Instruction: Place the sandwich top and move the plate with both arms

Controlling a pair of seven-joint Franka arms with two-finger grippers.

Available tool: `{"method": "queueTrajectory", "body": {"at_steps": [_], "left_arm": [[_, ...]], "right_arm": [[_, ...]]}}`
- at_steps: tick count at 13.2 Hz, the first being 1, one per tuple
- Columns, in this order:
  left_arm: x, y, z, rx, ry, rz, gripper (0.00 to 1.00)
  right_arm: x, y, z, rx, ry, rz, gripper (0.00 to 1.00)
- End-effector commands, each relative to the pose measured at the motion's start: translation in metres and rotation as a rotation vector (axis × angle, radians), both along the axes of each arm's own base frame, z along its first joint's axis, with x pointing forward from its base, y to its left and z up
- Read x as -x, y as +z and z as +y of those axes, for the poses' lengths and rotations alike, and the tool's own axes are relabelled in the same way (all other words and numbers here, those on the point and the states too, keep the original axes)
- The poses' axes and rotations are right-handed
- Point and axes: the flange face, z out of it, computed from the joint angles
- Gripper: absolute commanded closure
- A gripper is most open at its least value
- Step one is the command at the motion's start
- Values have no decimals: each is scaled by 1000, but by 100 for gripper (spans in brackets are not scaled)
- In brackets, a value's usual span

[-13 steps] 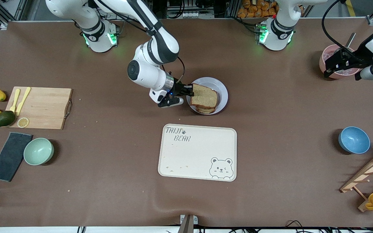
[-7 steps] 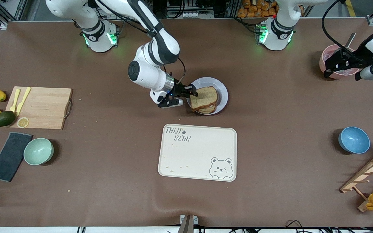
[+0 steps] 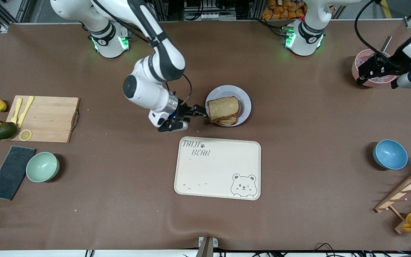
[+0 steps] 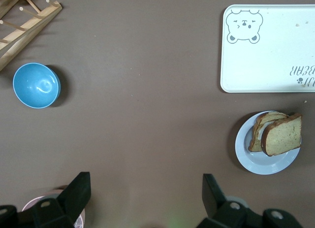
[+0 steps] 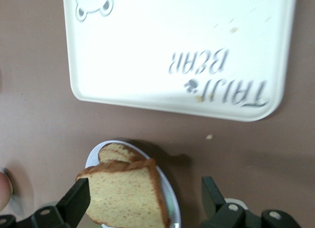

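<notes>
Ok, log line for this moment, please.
sandwich top: on sandwich on plate | right pincer: open, beside plate, off bread | left pincer: open, waiting over pink bowl

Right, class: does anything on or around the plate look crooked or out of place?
Yes. The sandwich top sits skewed on the lower slice and overhangs the plate rim on the side toward the open right gripper. Crumbs dot the tray. The left gripper waits, open, over the pink bowl.
</notes>
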Motion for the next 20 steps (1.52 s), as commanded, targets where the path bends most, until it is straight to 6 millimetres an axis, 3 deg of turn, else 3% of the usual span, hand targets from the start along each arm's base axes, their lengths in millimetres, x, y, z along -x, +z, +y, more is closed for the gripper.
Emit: {"method": "queueTrajectory", "body": {"at_steps": [1, 6, 10, 11, 13, 15, 17, 19, 20], "left_arm": [[0, 3, 0, 11, 2, 4, 0], [0, 3, 0, 11, 1, 3, 0], [0, 3, 0, 11, 1, 3, 0], [0, 3, 0, 11, 1, 3, 0], [0, 3, 0, 12, 7, 3, 0], [0, 3, -2, 18, 4, 4, 0], [-8, -11, -4, 16, -4, 29, 0], [-22, -39, -11, 11, -10, 80, 0], [-26, -47, -13, 9, -16, 95, 0]], "right_arm": [[-35, 33, -48, 96, 53, 2, 0], [-81, 92, -149, 174, 46, 64, 0], [-118, 113, -246, 409, 127, 43, 0], [-123, 123, -289, 493, 200, 35, 0], [-123, 159, -366, 468, 216, -27, 0], [-110, 199, -416, 448, 181, -46, 0], [-92, 245, -429, 466, 181, -51, 0], [-67, 280, -424, 456, 121, 1, 0], [-53, 297, -410, 453, 73, 33, 0]]}}
